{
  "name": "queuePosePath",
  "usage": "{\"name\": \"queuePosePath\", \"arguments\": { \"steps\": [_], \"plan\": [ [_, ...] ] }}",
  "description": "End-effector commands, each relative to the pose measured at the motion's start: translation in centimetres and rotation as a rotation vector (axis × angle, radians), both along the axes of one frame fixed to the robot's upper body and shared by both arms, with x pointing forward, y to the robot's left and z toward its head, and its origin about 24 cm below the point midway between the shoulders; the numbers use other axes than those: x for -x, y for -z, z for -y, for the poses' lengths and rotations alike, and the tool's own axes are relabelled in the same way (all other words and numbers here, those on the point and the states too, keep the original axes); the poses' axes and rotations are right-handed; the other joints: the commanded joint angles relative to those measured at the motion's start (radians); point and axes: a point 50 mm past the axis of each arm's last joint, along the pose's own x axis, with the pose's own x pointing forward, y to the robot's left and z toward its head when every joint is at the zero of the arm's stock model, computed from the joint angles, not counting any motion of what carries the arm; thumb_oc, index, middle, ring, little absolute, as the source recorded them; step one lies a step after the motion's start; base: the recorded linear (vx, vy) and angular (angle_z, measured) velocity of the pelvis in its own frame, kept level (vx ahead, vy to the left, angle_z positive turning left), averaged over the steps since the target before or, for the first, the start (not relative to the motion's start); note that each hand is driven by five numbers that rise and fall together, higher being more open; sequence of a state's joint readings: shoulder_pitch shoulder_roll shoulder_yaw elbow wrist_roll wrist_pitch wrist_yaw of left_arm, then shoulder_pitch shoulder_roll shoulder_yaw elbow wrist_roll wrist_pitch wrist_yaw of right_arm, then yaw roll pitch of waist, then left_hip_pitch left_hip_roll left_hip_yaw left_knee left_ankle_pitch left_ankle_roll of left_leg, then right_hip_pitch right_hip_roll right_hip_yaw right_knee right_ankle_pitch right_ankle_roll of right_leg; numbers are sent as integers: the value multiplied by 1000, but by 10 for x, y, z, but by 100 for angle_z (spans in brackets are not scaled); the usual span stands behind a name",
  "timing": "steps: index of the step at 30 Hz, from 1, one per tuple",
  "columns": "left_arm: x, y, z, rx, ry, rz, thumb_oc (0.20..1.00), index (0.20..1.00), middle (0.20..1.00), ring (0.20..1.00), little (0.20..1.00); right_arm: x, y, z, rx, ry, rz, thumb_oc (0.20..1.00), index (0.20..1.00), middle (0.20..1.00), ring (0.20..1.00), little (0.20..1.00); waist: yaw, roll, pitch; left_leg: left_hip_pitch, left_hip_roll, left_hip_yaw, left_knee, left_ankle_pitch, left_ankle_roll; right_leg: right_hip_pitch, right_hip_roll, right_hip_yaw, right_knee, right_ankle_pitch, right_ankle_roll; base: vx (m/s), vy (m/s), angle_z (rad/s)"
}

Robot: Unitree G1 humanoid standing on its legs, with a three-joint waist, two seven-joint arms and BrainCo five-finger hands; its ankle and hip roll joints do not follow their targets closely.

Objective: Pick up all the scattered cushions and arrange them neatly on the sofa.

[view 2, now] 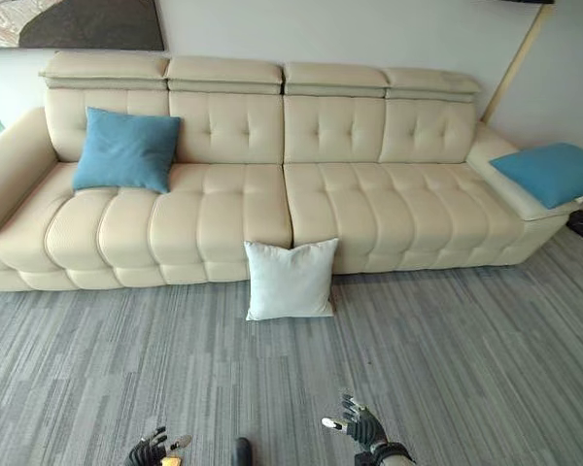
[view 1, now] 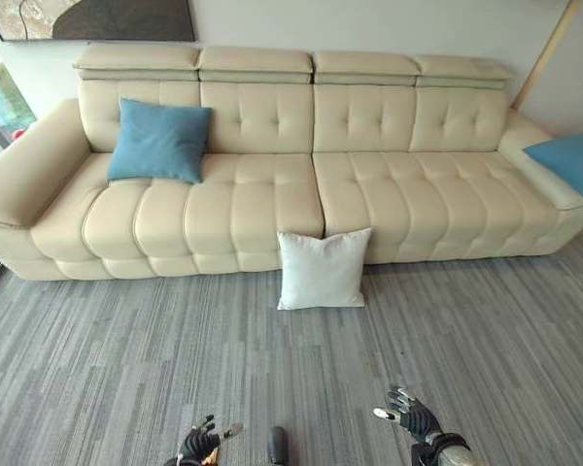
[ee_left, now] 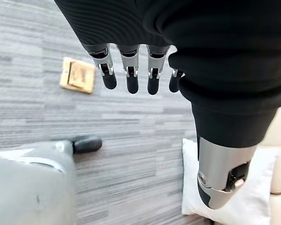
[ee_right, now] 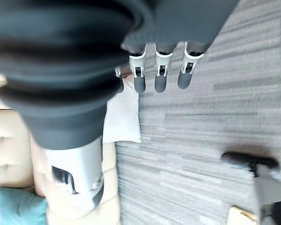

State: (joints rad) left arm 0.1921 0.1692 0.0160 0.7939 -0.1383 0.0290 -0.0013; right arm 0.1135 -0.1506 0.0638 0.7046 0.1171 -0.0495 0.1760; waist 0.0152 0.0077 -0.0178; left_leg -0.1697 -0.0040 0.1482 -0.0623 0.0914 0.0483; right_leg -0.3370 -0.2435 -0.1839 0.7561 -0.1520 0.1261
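Observation:
A white cushion (view 1: pixel 322 270) stands on the grey carpet, leaning against the front of the cream sofa (view 1: pixel 272 209) near its middle. One blue cushion (view 1: pixel 158 142) leans upright on the sofa's left seat against the backrest. Another blue cushion (view 1: pixel 571 160) lies on the sofa's right armrest. My left hand (view 1: pixel 199 445) hangs low over the carpet, well short of the white cushion, fingers relaxed and holding nothing. My right hand (view 1: pixel 410 416) is low at the right, also open and empty. The white cushion (ee_left: pixel 234 192) shows past my left thumb (ee_left: pixel 222 176) in the left wrist view.
Grey striped carpet (view 1: pixel 126 359) spreads between me and the sofa. A small tan wooden block (ee_left: pixel 77 75) lies on the floor near my left side. A framed picture (view 1: pixel 97 17) hangs above the sofa's left end. A slanted wooden pole (view 1: pixel 544 49) stands behind the right end.

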Motion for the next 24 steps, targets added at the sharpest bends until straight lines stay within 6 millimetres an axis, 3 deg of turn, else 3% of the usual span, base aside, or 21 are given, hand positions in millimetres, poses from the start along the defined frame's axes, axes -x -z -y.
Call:
{"name": "queuePosePath", "arguments": {
  "steps": [1, 2, 3, 5, 8, 9, 10, 12, 13, 16, 19, 20, 22, 24],
  "plan": [
    [-13, -9, 7, 16, 37, 98, 1000, 1000, 1000, 1000, 1000, -1, -7, 21, 51, 21, 48, 1000, 1000, 1000, 1000, 1000, -12, 8, -6, 138, 45, -8, -25, -82, -35, 89, 13, -118, -461, 149, -5, 481, -134, 25],
    [-24, -13, 7, 15, 64, 125, 1000, 1000, 1000, 1000, 1000, -6, -10, 24, 59, 23, 65, 1000, 1000, 1000, 1000, 1000, -27, 0, -2, 165, 32, -24, -25, -106, -45, 76, -10, -120, -653, 209, 14, 654, -208, 44],
    [-33, -16, 5, 8, 78, 140, 1000, 1000, 1000, 1000, 1000, -8, -13, 27, 59, 37, 79, 1000, 1000, 1000, 1000, 1000, -45, 2, 7, 211, 35, -44, -25, -137, -51, 39, -28, -75, -815, 279, 37, 514, -163, 49],
    [-38, -17, 4, 5, 77, 151, 1000, 1000, 1000, 1000, 1000, -9, -14, 28, 62, 39, 82, 1000, 1000, 1000, 1000, 1000, -45, 7, 15, 235, 38, -41, -25, -150, -55, 13, -30, -58, -843, 293, 44, 336, -98, 33],
    [-39, -16, 5, 9, 73, 135, 1000, 1000, 1000, 1000, 1000, -6, -11, 31, 66, 56, 72, 1000, 1000, 1000, 1000, 1000, -47, 7, 10, 291, 40, -27, -25, -187, -69, -47, -61, -126, -843, 299, 50, 467, -217, 11],
    [-32, -12, 5, 5, 72, 110, 1000, 1000, 1000, 1000, 1000, 5, -6, 32, 58, 65, 40, 1000, 1000, 1000, 1000, 1000, -69, -13, -15, 334, 26, -59, -25, -233, -79, 12, -52, -113, -843, 340, 30, 695, -409, -8],
    [-26, -10, 6, 10, 59, 97, 1000, 1000, 1000, 1000, 1000, 10, -5, 34, 60, 73, 26, 1000, 1000, 1000, 1000, 1000, -78, -12, -19, 360, 37, -74, -25, -247, -92, 44, -43, -117, -843, 350, 20, 729, -459, 12],
    [-21, -8, 6, 14, 46, 87, 1000, 1000, 1000, 1000, 1000, 14, -3, 34, 56, 76, 14, 1000, 1000, 1000, 1000, 1000, -84, -10, -24, 384, 53, -83, -25, -247, -102, 71, -27, -118, -843, 359, 4, 365, -262, 60],
    [-12, -6, 9, 24, 24, 71, 1000, 1000, 1000, 1000, 1000, 15, -2, 34, 52, 80, 8, 1000, 1000, 1000, 1000, 1000, -89, -1, -26, 395, 74, -86, 21, -233, -123, 97, 0, -120, -842, 367, -15, 324, -232, 67],
    [0, -3, 13, 43, 3, 59, 1000, 1000, 1000, 1000, 1000, 11, -2, 30, 42, 51, 7, 1000, 1000, 1000, 1000, 1000, -90, 2, -24, 308, 96, -82, 276, -154, -159, 147, 48, -117, -842, 342, -57, 381, -343, -11],
    [-16, -6, 17, 51, 10, 101, 1000, 1000, 1000, 1000, 1000, 5, -5, 30, 48, 46, 18, 1000, 1000, 1000, 1000, 1000, -94, -24, -11, 99, 100, -92, 624, -74, -205, 184, 42, -132, -843, 302, -90, 242, -309, -42],
    [-21, -7, 20, 55, 14, 113, 1000, 1000, 1000, 1000, 1000, 4, -5, 31, 52, 53, 18, 1000, 1000, 1000, 1000, 1000, -89, -38, -8, 53, 98, -84, 686, -67, -210, 192, 36, -133, -843, 285, -96, 205, -235, 12],
    [-27, -8, 23, 60, 35, 129, 1000, 1000, 1000, 1000, 1000, 2, -5, 31, 50, 62, 22, 1000, 1000, 1000, 1000, 1000, -80, -49, -3, -65, 75, -84, 735, -130, -193, 200, 41, -132, -843, 257, -100, 190, -166, 18],
    [-32, -10, 26, 65, 60, 140, 1000, 1000, 1000, 1000, 1000, 1, -5, 30, 51, 56, 24, 1000, 1000, 1000, 1000, 1000, -71, -39, 5, -93, 88, -37, 605, -177, -175, 222, 60, -139, -843, 230, -102, 262, -67, 6]
  ]
}}
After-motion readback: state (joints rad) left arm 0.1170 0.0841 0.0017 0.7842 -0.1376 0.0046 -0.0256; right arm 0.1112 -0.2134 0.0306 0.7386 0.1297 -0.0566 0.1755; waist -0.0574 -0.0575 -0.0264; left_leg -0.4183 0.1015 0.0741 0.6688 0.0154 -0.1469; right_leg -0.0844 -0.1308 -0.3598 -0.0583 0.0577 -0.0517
